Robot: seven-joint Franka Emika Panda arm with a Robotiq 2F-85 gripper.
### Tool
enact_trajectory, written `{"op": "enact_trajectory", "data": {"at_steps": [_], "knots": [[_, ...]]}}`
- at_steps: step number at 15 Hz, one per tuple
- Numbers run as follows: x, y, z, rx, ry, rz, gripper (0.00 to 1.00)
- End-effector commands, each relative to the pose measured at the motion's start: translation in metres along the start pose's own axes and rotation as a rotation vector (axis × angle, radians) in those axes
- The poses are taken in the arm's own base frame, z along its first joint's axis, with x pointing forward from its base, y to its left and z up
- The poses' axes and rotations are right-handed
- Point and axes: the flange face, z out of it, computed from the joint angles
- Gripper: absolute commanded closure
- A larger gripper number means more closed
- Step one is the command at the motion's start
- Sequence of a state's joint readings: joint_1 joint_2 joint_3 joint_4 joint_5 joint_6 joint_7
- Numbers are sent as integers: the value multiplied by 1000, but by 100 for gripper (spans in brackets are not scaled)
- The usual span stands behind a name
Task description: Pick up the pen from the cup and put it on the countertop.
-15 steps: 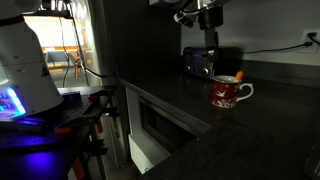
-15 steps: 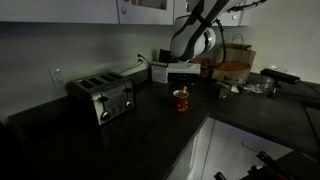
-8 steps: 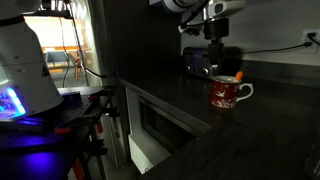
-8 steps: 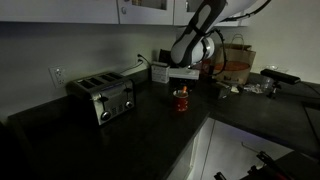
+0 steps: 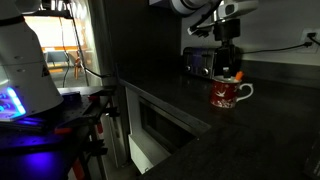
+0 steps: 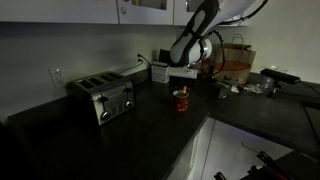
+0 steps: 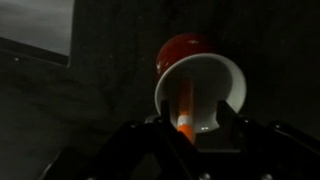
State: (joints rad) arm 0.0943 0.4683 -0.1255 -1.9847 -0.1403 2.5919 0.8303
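Note:
The cup (image 5: 229, 95) is a red mug with a white inside and stands on the dark countertop (image 5: 190, 120). The orange pen (image 7: 185, 104) leans inside it, top end up. My gripper (image 7: 197, 120) hangs straight above the cup, its two fingers on either side of the pen's top. The pen sits close to the left finger (image 7: 165, 113), with a clear gap to the right one. In the exterior views the gripper (image 5: 231, 68) is just over the cup's rim, and the cup (image 6: 181, 101) shows below the arm.
A metal toaster (image 6: 103, 97) stands on the countertop (image 6: 120, 140) near the wall, and shows again as the toaster (image 5: 198, 62) behind the cup. Boxes and clutter (image 6: 236, 68) fill the far counter. The counter's front edge (image 5: 165, 105) runs along the drop to the floor.
The gripper has moved sideways to above the cup and come down toward its rim. Its fingers have drawn closer together around the pen's top.

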Motion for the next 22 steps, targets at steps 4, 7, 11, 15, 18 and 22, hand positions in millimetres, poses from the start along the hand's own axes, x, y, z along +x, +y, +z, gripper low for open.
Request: {"op": "enact_trajectory", "data": {"at_steps": [4, 7, 11, 15, 18, 22], "knots": [[14, -12, 13, 1, -3, 19, 58], [16, -15, 23, -7, -11, 27, 65], [18, -15, 34, -14, -23, 34, 57], [16, -14, 44, -35, -21, 15, 89], [12, -16, 37, -45, 19, -27, 95], [1, -22, 10, -100, 106, -98, 95]]}}
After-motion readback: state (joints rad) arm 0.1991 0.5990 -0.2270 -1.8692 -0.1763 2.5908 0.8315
